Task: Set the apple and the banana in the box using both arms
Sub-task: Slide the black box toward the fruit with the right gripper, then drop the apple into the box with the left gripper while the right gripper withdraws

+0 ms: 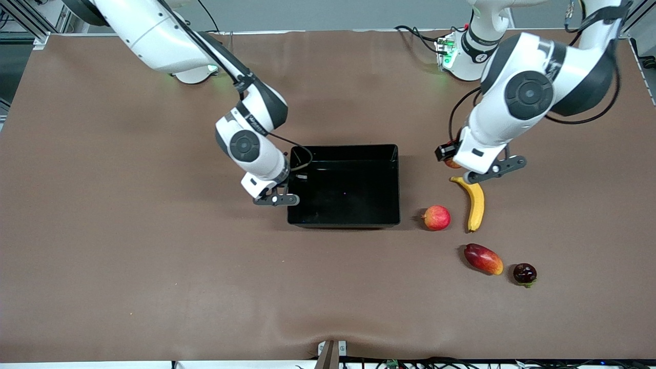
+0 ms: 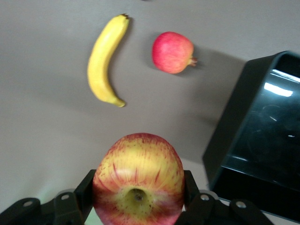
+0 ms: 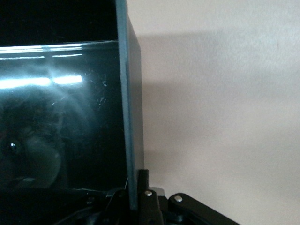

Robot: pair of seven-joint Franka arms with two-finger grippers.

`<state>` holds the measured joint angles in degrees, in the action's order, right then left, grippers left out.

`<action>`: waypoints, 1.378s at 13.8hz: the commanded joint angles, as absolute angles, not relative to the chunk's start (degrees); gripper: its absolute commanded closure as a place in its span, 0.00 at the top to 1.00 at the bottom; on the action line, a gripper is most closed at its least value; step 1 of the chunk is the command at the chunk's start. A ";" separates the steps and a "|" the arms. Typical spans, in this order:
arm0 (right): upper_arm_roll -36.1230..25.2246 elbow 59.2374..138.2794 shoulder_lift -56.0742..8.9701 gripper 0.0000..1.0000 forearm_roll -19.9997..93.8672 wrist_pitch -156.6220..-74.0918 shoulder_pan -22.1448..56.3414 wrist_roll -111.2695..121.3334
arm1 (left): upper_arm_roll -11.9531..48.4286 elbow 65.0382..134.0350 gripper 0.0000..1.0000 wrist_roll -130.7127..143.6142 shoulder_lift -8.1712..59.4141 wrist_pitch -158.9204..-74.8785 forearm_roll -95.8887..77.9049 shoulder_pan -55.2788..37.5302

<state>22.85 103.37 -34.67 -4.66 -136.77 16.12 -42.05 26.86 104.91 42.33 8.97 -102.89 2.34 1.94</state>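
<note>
My left gripper [image 2: 138, 199]: apple [image 2: 138, 180] between fingers, above table [image 1: 128, 230]. Banana [image 1: 475, 204]: on table, beside pomegranate [image 1: 436, 217], toward left arm's end from box [image 1: 344, 218].

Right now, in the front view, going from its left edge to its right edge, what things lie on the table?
Box → pink-red round fruit → banana → mango → dark round fruit. The apple, held in the left gripper, is left out.
</note>
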 commanded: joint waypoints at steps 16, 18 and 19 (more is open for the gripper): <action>20.21 101.78 -25.24 1.00 -5.89 -130.09 7.58 -42.02 | 30.50 108.99 0.00 78.47 28.20 -130.51 12.11 -7.82; 20.21 101.86 -23.30 1.00 -5.89 -128.42 3.53 -36.77 | 30.50 107.85 0.00 79.01 31.10 -131.04 13.35 -7.91; 20.21 101.87 -22.16 1.00 -5.89 -126.49 2.12 -33.26 | 30.41 107.75 0.00 79.01 32.42 -132.00 14.14 -8.26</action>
